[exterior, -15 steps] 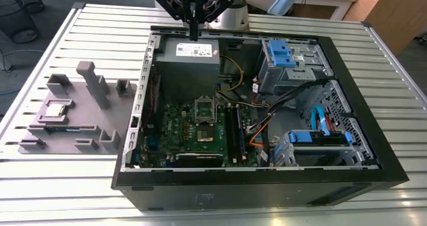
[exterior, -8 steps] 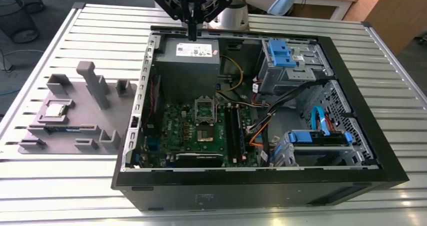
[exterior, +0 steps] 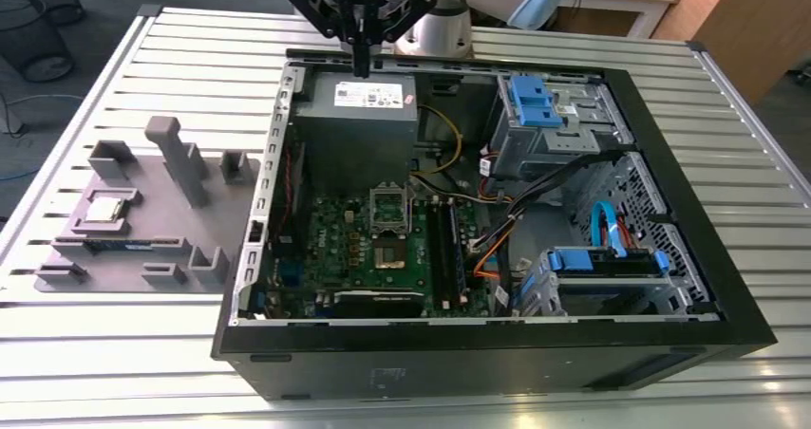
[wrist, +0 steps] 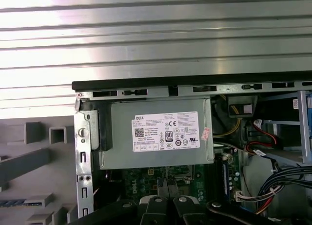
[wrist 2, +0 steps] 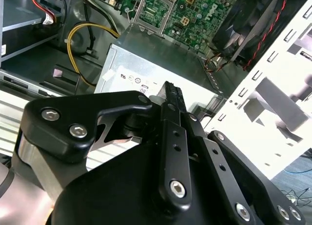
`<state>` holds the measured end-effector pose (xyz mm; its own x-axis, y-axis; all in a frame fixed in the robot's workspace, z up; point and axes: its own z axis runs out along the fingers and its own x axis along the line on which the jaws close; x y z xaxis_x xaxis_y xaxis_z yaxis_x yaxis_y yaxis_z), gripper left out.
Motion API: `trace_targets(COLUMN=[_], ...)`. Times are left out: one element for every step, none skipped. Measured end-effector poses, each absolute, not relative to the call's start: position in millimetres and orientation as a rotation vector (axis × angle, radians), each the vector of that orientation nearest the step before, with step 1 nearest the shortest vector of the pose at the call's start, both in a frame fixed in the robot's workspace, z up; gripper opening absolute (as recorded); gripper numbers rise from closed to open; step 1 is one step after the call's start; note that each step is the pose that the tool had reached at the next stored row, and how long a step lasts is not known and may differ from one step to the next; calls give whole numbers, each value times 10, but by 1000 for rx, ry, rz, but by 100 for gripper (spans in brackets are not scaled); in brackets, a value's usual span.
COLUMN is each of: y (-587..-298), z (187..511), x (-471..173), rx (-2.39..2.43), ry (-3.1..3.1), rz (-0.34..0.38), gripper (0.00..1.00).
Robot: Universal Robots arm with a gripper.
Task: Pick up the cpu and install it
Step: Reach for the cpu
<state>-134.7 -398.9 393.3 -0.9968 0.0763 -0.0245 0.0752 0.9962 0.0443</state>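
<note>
Hovering over the grey power supply [exterior: 359,106], the end effector [exterior: 361,66] is clenched on nothing; the cpu [exterior: 108,208] lies well apart from that supply, in a grey holder [exterior: 155,228].

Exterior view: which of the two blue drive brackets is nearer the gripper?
The upper blue bracket, beside the grey power supply that the gripper hangs over; the lower blue bracket sits toward the picture's bottom, farther off.

The pincer [wrist: 163,187] hovers over the grey power supply [wrist: 156,159].
</note>
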Motion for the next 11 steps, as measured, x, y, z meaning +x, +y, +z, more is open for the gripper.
trace_targets(y=[-3989, -3989, -3989, -3989, -3989, -3989, -3989, -3989, -3989, -3989, -3989], z=[3933, 3933, 3933, 3933, 3933, 3933, 3933, 3933, 3933, 3933, 3933], x=[-1354, -1360, -1366, -1372, -1377, -1382, -1383, -1385, -1385, -1385, -1387], rx=[118, 118, 118, 118, 118, 118, 118, 118, 118, 118, 118], ry=[3113, 3112, 3112, 3112, 3112, 3112, 3112, 3113, 3113, 3112, 3113], rz=[68, 68, 68, 68, 68, 68, 68, 68, 68, 68, 68], gripper=[11, 11, 11, 11, 11, 11, 11, 11, 11, 11, 11])
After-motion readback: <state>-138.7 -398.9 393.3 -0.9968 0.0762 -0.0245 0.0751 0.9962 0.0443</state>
